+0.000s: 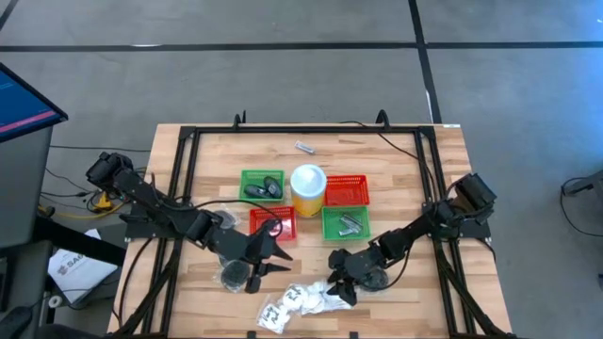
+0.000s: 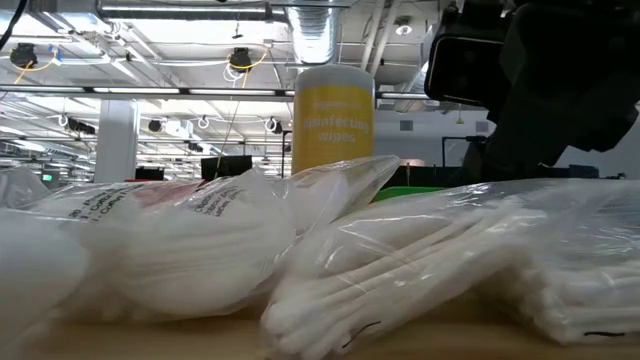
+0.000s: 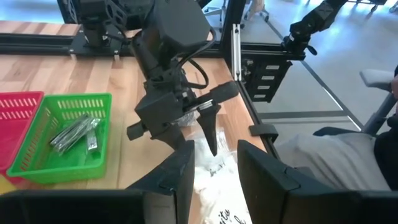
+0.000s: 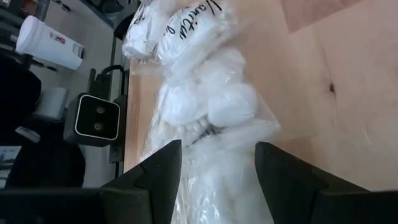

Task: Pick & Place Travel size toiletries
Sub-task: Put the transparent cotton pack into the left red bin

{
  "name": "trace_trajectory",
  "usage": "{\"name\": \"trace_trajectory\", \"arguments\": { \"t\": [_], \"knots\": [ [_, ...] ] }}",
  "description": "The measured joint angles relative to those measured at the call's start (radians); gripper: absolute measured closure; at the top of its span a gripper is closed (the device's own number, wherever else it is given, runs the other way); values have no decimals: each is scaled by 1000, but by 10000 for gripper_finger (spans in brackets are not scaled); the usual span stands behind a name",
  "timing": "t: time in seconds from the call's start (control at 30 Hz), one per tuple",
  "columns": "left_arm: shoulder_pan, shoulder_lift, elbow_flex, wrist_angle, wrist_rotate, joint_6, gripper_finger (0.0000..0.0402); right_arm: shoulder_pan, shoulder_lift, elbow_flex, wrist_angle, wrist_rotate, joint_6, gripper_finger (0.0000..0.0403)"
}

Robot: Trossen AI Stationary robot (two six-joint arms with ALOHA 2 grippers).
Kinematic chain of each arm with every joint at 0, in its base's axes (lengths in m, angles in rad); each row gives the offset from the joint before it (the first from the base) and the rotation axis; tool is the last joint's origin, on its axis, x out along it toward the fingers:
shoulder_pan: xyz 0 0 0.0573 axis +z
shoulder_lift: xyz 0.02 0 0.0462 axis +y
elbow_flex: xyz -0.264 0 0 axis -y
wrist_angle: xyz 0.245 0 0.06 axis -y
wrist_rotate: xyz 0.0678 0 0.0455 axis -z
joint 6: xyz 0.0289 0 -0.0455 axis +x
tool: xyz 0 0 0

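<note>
Several clear packets of white pieces (image 1: pixel 294 301) lie heaped at the table's near edge; they fill the low view (image 2: pixel 200 250). My right gripper (image 1: pixel 337 287) is open just right of the heap, slanting down, its fingers on either side of one packet (image 4: pixel 205 106). My left gripper (image 1: pixel 278 254) is open and holds nothing. It hovers left of the heap and points toward the right gripper (image 3: pixel 196 140). A clear bag of dark round pieces (image 1: pixel 234 275) lies on the table under the left arm. Silvery pieces (image 3: pixel 74 134) lie in the green basket (image 1: pixel 345 224). My right gripper comes at the packet (image 4: pixel 214 134) slanting down from the table's right. One finger (image 4: pixel 155 171) stands on each side of it. The packet lies on the table. I cannot tell whether the fingers touch it.
A yellow tub of disinfecting wipes with a white lid (image 1: pixel 308 188) stands mid-table among a second green basket (image 1: pixel 262 184) with dark pieces and two red baskets (image 1: pixel 346 190) (image 1: pixel 273 224). One small silvery item (image 1: pixel 304 147) lies toward the far edge. A camera (image 4: pixel 96 118) sits at the near edge.
</note>
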Motion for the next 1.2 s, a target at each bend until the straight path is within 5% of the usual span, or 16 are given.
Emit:
{"name": "trace_trajectory", "arguments": {
  "t": [0.5,0.8,1.03,1.2],
  "knots": [
    [0,6,0,11,1,-7,291,-8,1,0,-4,59,-5,244],
    [0,25,0,13,-3,-23,291,-31,108,36,35,53,0,272],
    [0,25,0,21,-4,-23,291,-47,110,85,-5,-5,-69,381],
    [0,24,0,22,-7,-23,291,-46,99,96,-18,-9,-87,397]
  ]
}}
